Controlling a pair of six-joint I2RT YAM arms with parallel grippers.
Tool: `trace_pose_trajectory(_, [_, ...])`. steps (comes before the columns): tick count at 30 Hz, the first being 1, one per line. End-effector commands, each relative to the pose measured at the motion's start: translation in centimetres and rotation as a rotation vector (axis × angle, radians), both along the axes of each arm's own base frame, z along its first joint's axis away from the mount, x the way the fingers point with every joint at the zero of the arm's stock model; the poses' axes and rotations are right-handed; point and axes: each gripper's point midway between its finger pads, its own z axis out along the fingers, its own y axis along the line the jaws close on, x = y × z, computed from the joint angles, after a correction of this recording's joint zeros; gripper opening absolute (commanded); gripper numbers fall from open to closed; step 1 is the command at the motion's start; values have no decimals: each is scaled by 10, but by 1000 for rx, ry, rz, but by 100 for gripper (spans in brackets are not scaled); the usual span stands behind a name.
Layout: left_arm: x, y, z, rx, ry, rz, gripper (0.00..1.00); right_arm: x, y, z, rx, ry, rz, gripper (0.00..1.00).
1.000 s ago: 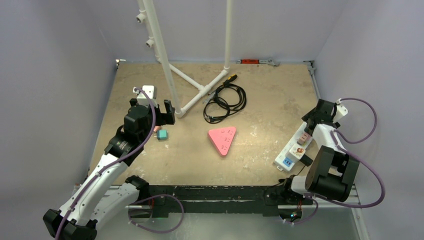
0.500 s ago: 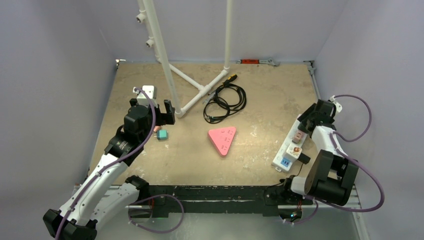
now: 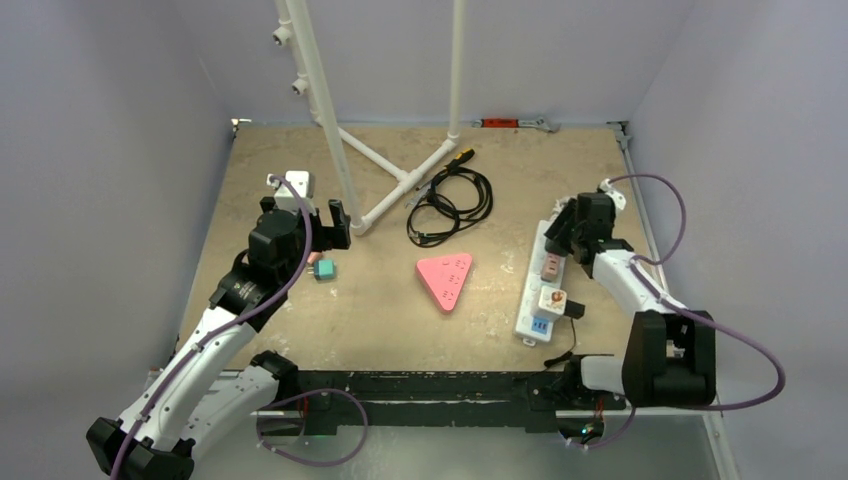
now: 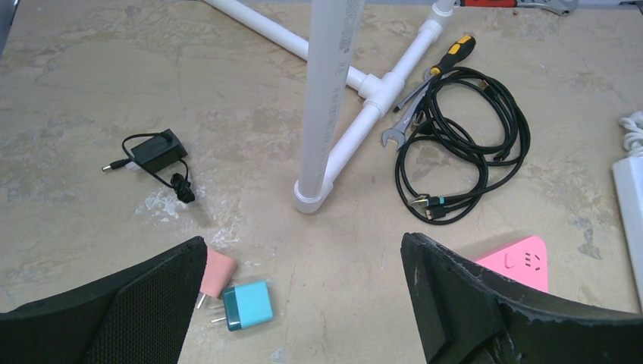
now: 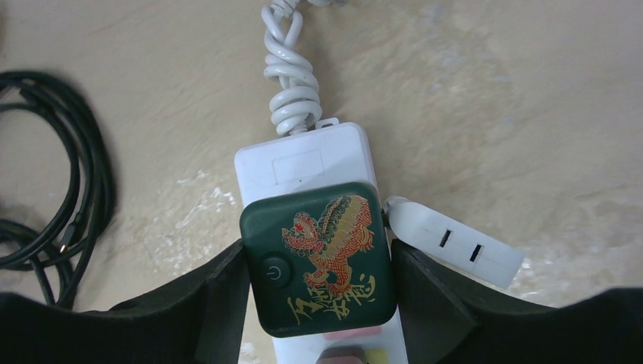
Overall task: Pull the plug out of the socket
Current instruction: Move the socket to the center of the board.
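Currently, on my left side, the left gripper [image 4: 303,246] hangs above the table with its jaws spread wide and nothing between them. Below it I see a black adapter [image 4: 155,152] with its thin lead. Nearer the jaws, a pink plug [image 4: 216,271] and a teal plug [image 4: 246,305] lie side by side, touching. The white pipe frame [image 4: 326,98] stands just past them, and a coil of black cable [image 4: 462,152] lies to its right. A pink triangular socket [image 3: 445,278] sits mid-table.

On my right side, the power strip [image 5: 303,163] lies flat with its coiled white cord at the far end. The green plug [image 5: 315,250], printed with a dragon, is still seated in the strip's far end. The right gripper [image 5: 318,265] pinches it, one finger against each side. A white two-slot piece sticks out just beside the green plug, next to the right finger.
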Motion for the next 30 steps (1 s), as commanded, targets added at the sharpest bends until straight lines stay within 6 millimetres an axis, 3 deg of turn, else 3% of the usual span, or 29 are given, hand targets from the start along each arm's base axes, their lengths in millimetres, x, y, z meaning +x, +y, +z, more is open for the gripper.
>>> trace_pose_trajectory(1, [3,-1,7,-26,-23,1,99,46,35,43,43,-171,-29,48])
trace_pose_trajectory(9, [3,1,8,-19,-26,9,99,65,99,48,43,-186,-16,48])
trace_pose_trajectory(17, [5,-1,3,-13,-11,3,99,70,154,49,80,-192,70,53])
trace_pose_trajectory(20, [6,-2,1,-10,-5,2,99,69,162,52,95,-197,105,62])
trace_pose_trajectory(26, [8,-3,-6,9,14,-4,97,58,175,79,126,-273,240,94])
trace_pose_trajectory(30, [8,-6,-12,18,33,-21,94,47,176,97,118,-320,310,99])
